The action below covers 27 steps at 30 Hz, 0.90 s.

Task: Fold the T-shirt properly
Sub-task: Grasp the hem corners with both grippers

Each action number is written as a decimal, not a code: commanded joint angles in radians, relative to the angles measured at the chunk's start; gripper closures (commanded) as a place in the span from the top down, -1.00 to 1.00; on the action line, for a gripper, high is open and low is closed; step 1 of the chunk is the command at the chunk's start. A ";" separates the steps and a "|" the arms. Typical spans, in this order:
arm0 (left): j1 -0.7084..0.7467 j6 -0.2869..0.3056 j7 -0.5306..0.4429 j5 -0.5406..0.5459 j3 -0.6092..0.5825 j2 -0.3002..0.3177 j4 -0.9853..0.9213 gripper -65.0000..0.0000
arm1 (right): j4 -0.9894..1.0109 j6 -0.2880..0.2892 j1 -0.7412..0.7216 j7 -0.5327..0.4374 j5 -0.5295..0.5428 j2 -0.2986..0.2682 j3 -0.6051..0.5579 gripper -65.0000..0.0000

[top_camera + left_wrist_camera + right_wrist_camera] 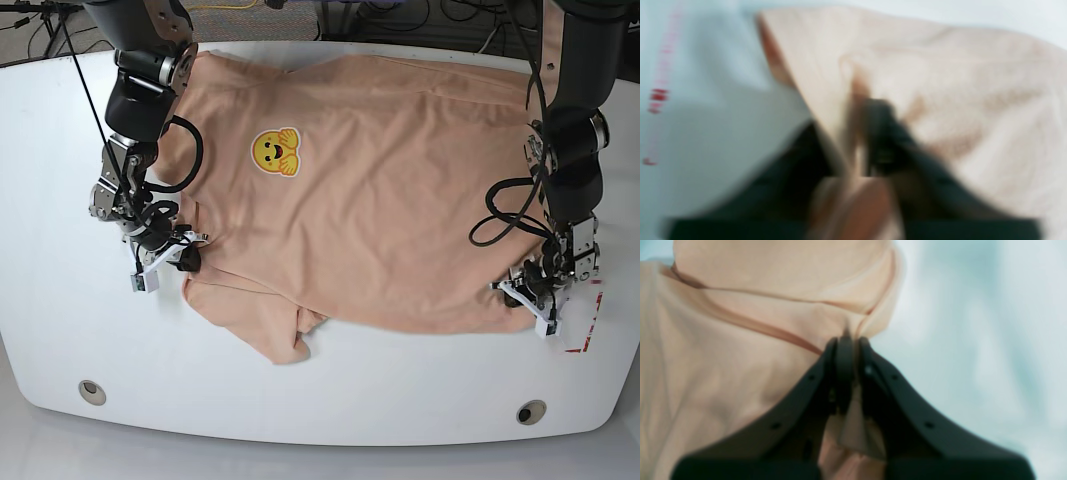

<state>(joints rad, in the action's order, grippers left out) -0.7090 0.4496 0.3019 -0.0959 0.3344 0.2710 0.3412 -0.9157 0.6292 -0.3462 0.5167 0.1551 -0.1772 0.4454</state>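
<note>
The left gripper (862, 133), a black claw with two fingers, was closing on the edge of the big, soft, peach-pink T-shirt (400, 200). The left wrist view was very blurry, but a fold of pink cloth ran between the black fingers. In the base view this gripper (527, 293) sat at the shirt's lower corner on the right side of the picture.

The right gripper (847, 340), black too, was closed tight, with a thin bit of the T-shirt (723, 373) pinched between its tips. Some cloth hung down behind the tips. In the base view it (180, 255) held the shirt's edge on the left side of the picture, near a short sleeve.

The T-shirt lay spread out on the white, round-cornered table (60, 330). It covered most of the middle and the far part of the tabletop. A small yellow smiling-face print (275, 152) with two little hands showed on the shirt, nearer the left of the picture. There were no words on the shirt that could be read.

Red marks (658, 96) showed on the white table in the left wrist view, too blurry to read. In the base view a thin red line (590, 325) sat just beside the left gripper.

The near shirt edge was wrinkled, with a bunched fold (290, 335) sticking out toward the front. Bare white table lay in front of it and to both sides. Two small round holes (92, 391) sat near the table's front edge.
</note>
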 commanded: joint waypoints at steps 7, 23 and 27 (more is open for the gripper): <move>-0.022 0.008 0.016 -0.003 -0.001 0.009 0.011 -1.00 | -0.030 0.002 -0.026 0.058 -0.015 -0.014 -0.001 -1.00; 0.041 0.119 0.290 0.000 0.007 -0.016 0.560 -1.00 | -0.428 -0.006 -0.044 0.323 -0.015 -0.046 -0.122 -1.00; 0.068 0.120 0.354 0.002 0.007 -0.028 0.729 -1.00 | -0.477 -0.006 -0.073 0.376 -0.015 -0.058 -0.124 -1.00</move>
<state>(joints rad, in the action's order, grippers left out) -0.6178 0.5701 0.6479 -0.1043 0.3401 0.2413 0.9905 -1.3552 0.6254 -0.3798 0.8967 0.1333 -0.2104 0.3195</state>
